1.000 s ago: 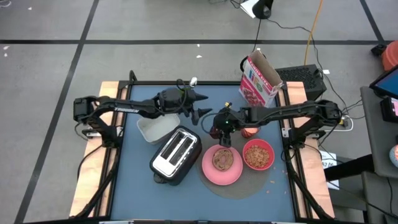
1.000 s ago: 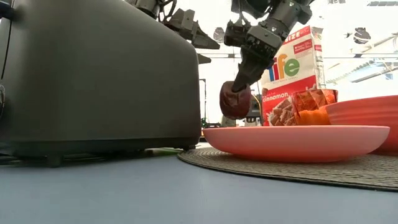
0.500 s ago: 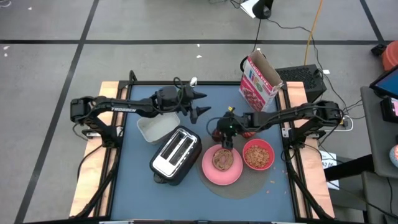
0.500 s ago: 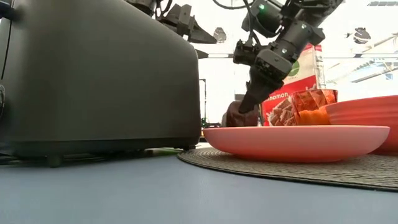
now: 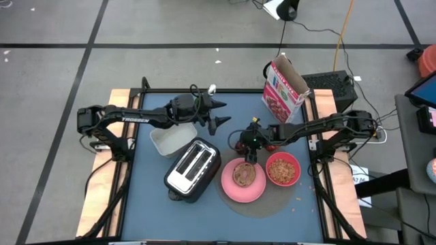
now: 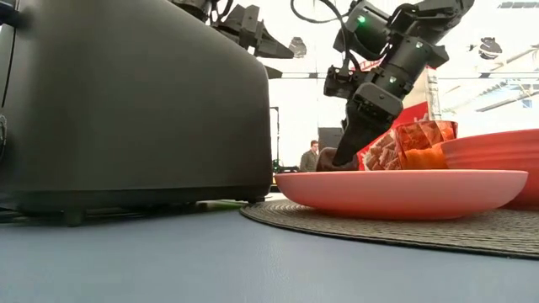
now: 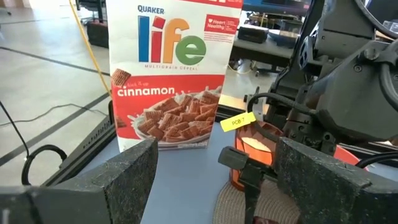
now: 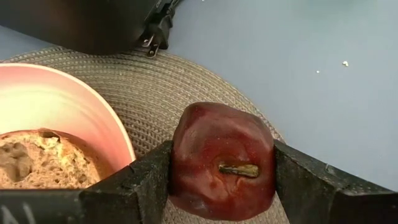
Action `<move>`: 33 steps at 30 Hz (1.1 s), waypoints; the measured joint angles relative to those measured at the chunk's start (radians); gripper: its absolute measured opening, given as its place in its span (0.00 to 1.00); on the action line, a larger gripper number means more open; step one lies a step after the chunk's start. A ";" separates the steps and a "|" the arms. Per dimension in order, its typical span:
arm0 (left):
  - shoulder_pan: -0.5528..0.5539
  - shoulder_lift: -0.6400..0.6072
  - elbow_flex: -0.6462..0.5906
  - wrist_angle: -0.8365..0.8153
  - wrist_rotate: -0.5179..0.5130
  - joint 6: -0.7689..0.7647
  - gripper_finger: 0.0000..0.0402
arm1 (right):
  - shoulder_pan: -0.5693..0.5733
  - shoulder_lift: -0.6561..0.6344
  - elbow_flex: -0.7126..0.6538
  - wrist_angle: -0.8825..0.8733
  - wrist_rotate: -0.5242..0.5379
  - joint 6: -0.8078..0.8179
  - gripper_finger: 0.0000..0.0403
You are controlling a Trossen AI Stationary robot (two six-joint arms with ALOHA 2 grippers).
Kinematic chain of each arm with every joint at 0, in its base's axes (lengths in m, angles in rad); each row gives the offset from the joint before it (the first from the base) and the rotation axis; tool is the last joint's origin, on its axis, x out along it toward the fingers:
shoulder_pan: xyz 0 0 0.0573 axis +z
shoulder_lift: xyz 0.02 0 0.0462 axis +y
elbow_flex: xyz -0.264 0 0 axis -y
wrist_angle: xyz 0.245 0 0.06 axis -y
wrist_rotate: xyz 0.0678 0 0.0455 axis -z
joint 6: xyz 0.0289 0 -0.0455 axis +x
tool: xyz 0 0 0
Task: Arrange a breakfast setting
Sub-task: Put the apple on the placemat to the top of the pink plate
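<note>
My right gripper (image 5: 243, 145) is shut on the dark red fruit (image 8: 222, 160), low over the far edge of the round woven mat (image 8: 186, 87), just beyond the pink plate (image 5: 231, 189). The browned bread (image 5: 244, 174) lies on the plate. The red bowl (image 5: 283, 169) holds cereal at the plate's right. The small orange cup (image 5: 274, 144) stands behind the bowl. I cannot make out the spoon. My left gripper (image 5: 218, 116) is open and empty above the table's far middle, over the toaster's far side. My right gripper pinches the fruit between its two fingers, one on each opposite side (image 8: 177, 163), with the stem end (image 8: 239, 169) facing the wrist camera. The fingers come from above, slanting down. The fruit sits just above or on the mat; I cannot tell which.
The silver-and-black toaster (image 5: 193, 167) stands left of the plate, its cord plug (image 8: 155, 31) near the mat. A white container (image 5: 170, 140) lies behind the toaster. A cereal box (image 5: 283, 88) stands at the far right. People show in the room beyond the table.
My right gripper has gone down and a little toward the table's near right with the fruit, from beside the toaster's far end to the mat by the plate's far rim. The fruit has sunk behind the plate's rim in the low view. The gripper stays shut on it.
</note>
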 joint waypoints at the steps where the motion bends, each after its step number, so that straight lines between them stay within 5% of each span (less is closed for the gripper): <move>1: 0.000 0.000 0.000 0.000 0.000 0.000 0.82 | 0.000 0.000 0.000 0.000 0.000 0.003 0.59; 25: 0.000 0.000 0.000 -0.002 0.000 -0.002 0.82 | 0.000 0.003 -0.003 0.021 -0.002 0.004 0.60; 33: 0.000 0.000 0.000 -0.002 0.000 -0.002 0.82 | 0.000 0.004 -0.003 0.032 -0.005 0.003 0.69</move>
